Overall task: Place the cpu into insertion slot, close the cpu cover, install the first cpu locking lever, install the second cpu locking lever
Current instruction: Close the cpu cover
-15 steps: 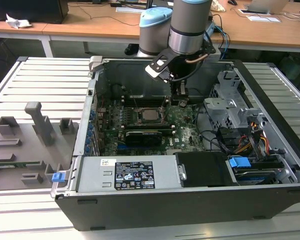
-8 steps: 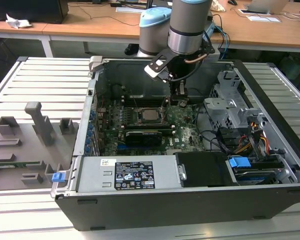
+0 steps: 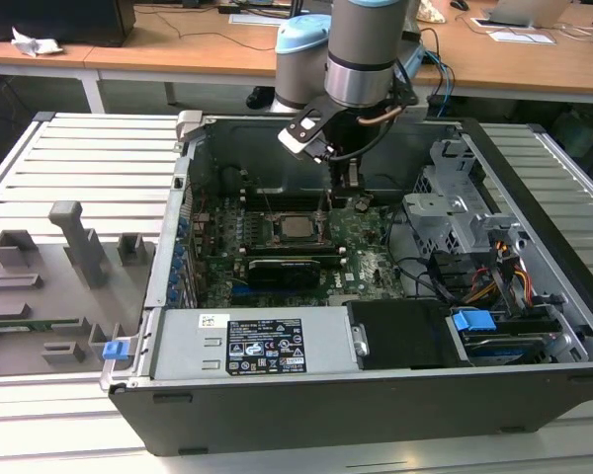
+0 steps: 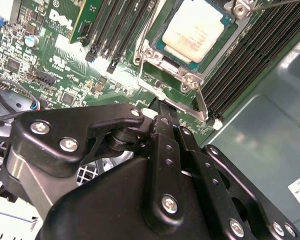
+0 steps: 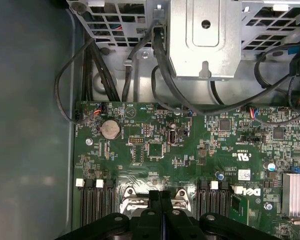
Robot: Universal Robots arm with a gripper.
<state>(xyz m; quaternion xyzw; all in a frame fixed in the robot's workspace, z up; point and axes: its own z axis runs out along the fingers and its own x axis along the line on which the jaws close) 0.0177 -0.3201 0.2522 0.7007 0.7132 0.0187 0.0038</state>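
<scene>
Gripper [image 4: 162, 112] linkage, black and bolted, is seen nearest the lens in both wrist views. Its two fingers are drawn together without a gap, and nothing is seen held between them. Beyond it, the opened computer case [image 3: 376, 405] is shown in the exterior view, with the green motherboard [image 3: 366, 247] laid flat on its floor and the arm standing over it from the upper centre of the frame. The insertion slot [image 4: 159, 47] is located near the centre of the exterior view, and the fingertips are placed just beside its edge, on the exterior view's right of it. From the gripper, the cpu [image 4: 194, 31] is thus found toward the exterior view's left and slightly lower in the frame, near but not touched. The cpu cover [image 4: 162, 65], a silver frame with a square window, appears to be laid flat over the slot. Through that window the cpu is seen seated: a flat square with a dull silver-beige top, rounded corners and a dark green margin. Being square, it offers no long axis. A thin metal locking lever [image 4: 200, 100] is run along the slot's side nearest the fingertips, its long axis directed toward them; whether it is latched, or touched, cannot be told.
</scene>
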